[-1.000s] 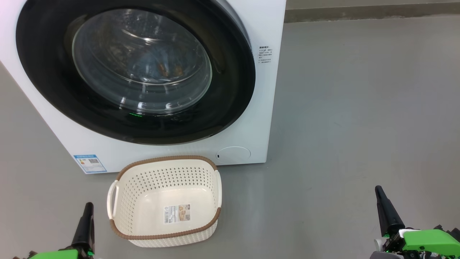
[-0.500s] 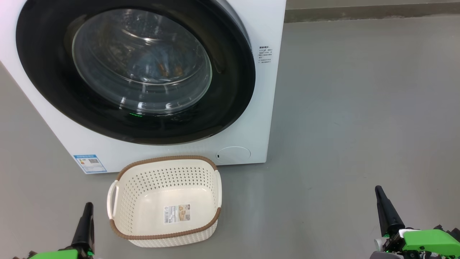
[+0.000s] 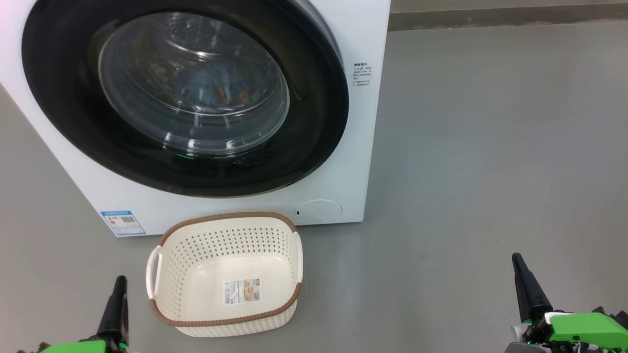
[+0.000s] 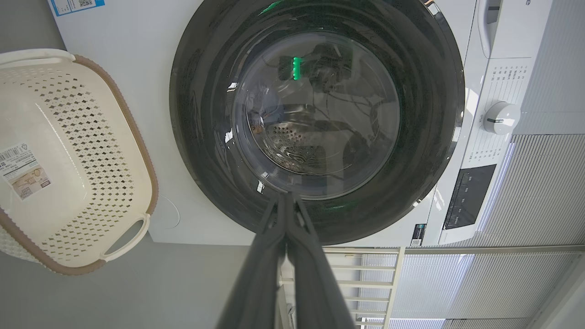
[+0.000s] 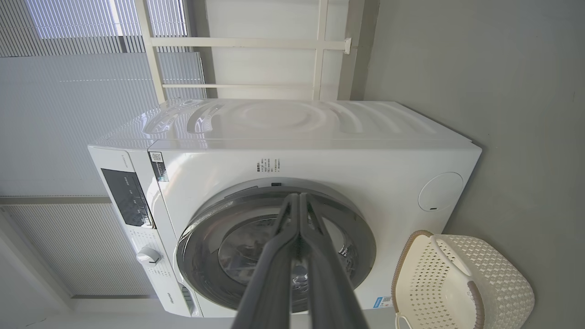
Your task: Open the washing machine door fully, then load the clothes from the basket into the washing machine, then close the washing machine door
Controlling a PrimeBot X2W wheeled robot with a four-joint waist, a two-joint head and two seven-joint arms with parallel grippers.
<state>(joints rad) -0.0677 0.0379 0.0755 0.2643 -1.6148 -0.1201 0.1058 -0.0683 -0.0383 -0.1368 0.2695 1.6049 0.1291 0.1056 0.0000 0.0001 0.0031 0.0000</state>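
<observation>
The white washing machine (image 3: 343,186) fills the upper left of the head view, and its round black-rimmed door (image 3: 64,103) sits flat against the front. Through the glass I make out blue cloth with orange figures, the clothes (image 3: 223,93), inside the drum. The cream basket (image 3: 225,274) stands on the floor before the machine with just a label on its bottom. My left gripper (image 3: 117,282) hangs low at the basket's left, shut on nothing. My right gripper (image 3: 516,259) is far off at the lower right, also shut.
Grey floor (image 3: 490,147) stretches to the right of the machine up to a wall base (image 3: 490,17). A round service flap (image 3: 320,211) sits at the machine's lower front. The control panel and dial (image 4: 502,117) lie beyond the door.
</observation>
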